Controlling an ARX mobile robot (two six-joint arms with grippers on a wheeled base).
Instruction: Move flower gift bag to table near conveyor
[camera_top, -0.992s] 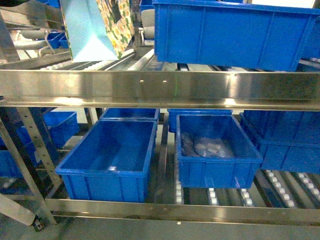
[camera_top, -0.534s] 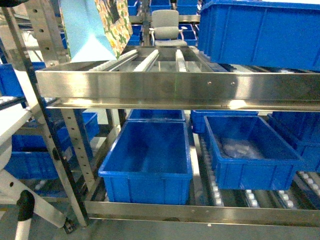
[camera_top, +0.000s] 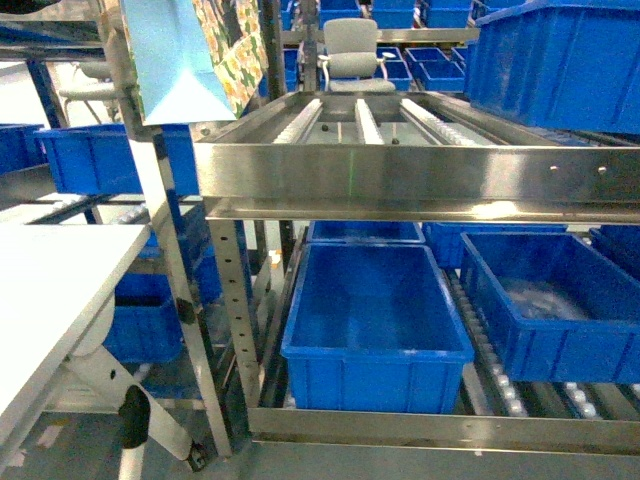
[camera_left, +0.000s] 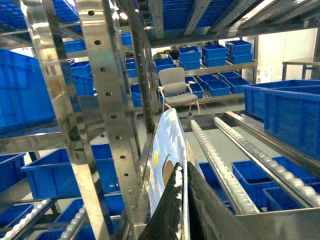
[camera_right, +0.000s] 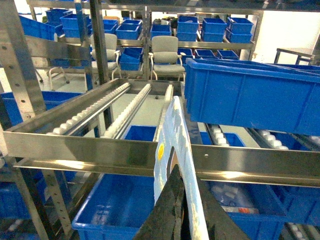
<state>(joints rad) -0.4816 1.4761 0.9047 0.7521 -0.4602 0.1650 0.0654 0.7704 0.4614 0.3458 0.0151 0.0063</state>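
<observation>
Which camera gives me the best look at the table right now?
The head view. The table shows there as a broad white top at lower left, beside the conveyor, with the flower gift bag held above. Neither wrist view shows the table; each shows only the bag's edge and racking.

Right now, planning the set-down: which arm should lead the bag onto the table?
Left, probably. The flower gift bag hangs at left, near the table; left tool and right tool both pinch it.

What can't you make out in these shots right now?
- Bag: head view's top edge cuts off its handles and whatever holds it.
- Left fingers, right fingers: only dark tips around the bag's edge; the bottom edge cuts off the rest.
- Table: left edge crops it.
</observation>
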